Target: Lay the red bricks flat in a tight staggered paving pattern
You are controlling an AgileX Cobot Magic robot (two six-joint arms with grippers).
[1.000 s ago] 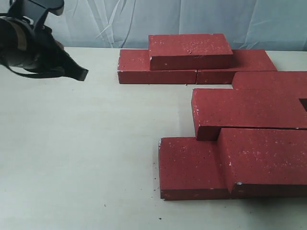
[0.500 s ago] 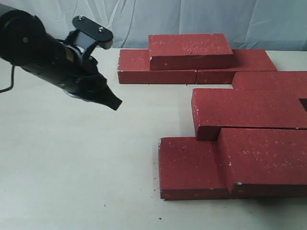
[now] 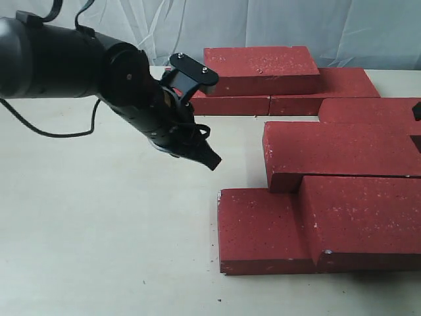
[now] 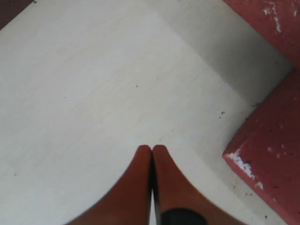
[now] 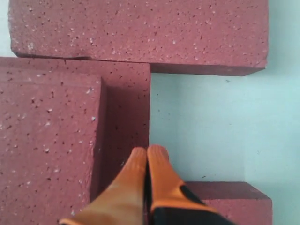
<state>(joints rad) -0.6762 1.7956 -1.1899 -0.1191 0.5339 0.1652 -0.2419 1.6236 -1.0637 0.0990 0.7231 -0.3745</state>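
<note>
Several red bricks lie on the right half of the pale table. At the back, one brick (image 3: 260, 68) rests on top of two others laid end to end (image 3: 217, 99). Nearer, a long brick (image 3: 335, 150) overlaps a front brick (image 3: 262, 232), which also carries another brick (image 3: 363, 220). My left gripper (image 3: 212, 161) is shut and empty, hovering over bare table just left of the front bricks; a brick corner (image 4: 268, 159) shows beside its tips (image 4: 152, 149). My right gripper (image 5: 148, 151) is shut and empty above a brick edge (image 5: 126, 117), with a raised brick (image 5: 47, 140) beside it.
A grey-blue curtain (image 3: 164, 29) hangs behind the table. Bare pale tabletop (image 3: 99, 237) spreads over the left and front. Only a dark tip of the right arm (image 3: 416, 109) shows at the right edge of the exterior view.
My left arm has swung from the far left corner down and rightward toward the front bricks, gripper staying shut. The bricks have not moved.
</note>
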